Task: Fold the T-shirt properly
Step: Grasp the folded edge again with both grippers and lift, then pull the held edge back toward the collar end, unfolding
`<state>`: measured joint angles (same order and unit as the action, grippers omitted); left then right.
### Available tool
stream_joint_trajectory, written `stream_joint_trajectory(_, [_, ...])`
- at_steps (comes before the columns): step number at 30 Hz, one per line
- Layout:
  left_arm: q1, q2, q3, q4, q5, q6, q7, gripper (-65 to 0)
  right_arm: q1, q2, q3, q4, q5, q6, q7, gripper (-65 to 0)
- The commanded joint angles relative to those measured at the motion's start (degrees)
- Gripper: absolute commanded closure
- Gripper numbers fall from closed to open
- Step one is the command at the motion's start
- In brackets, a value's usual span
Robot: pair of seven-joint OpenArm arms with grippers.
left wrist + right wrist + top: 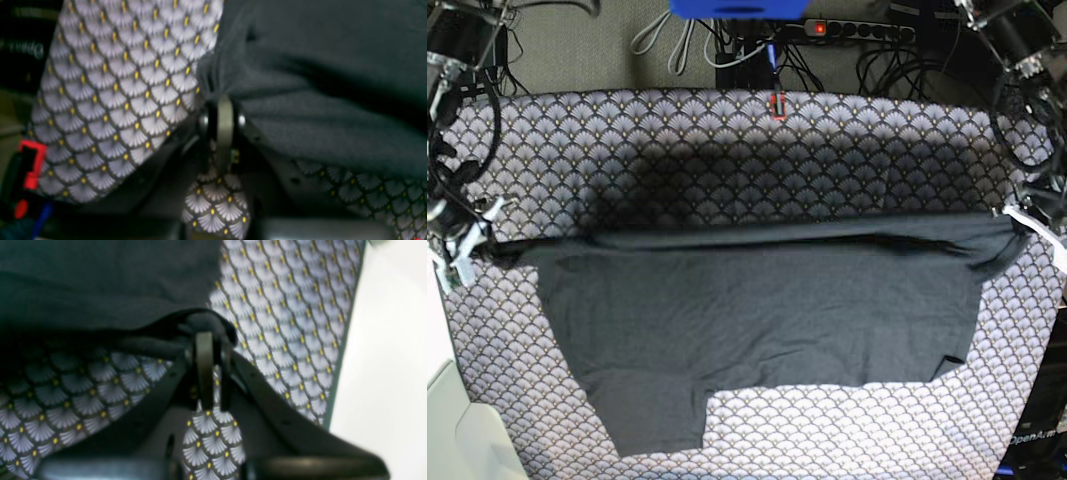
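Both claws are pinching the shirt [757,310]: your left claw [223,100] grips its edge near the table's [727,130] right edge, your right claw [208,336] near the left edge. That edge hangs taut between them while the rest trails on the tablecloth [847,425]. Pull unevenly and fabric may slip or bunch. Only the base view shows the sleeve lying flat.

T-shirt [757,300]: plain charcoal-black | tablecloth [727,150]: grey scallop pattern, yellow dots
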<state>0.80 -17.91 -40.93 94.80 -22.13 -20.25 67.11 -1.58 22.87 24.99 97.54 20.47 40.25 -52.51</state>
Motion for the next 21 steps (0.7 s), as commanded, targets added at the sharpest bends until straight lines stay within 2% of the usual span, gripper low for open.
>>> stream_joint_trajectory(1, [-1.28, -1.38, -0.35, 0.62, -0.51, -0.1, -1.05, -0.5, 0.66, 1.26, -0.16, 0.62, 0.15, -0.25, 0.78, 0.0])
stream_joint_trajectory(9, [-4.71, -2.7, -0.08, -3.77, -0.51, -0.19, -1.13, -0.5, 2.42, 1.17, -2.27, 0.53, 0.15, -0.25, 0.78, 0.0])
stream_joint_trajectory(18, [-7.17, -3.06, -0.08, -4.39, -0.51, -0.28, -0.87, -0.5, 6.46, 1.26, -4.55, -5.62, 0.15, -0.25, 0.78, 0.0])
stream_joint_trajectory(21, [-7.17, -3.06, -0.08, -4.91, -0.51, -0.28, -0.87, -0.5, 6.55, 2.75, -7.89, -6.77, 0.15, -0.25, 0.78, 0.0])
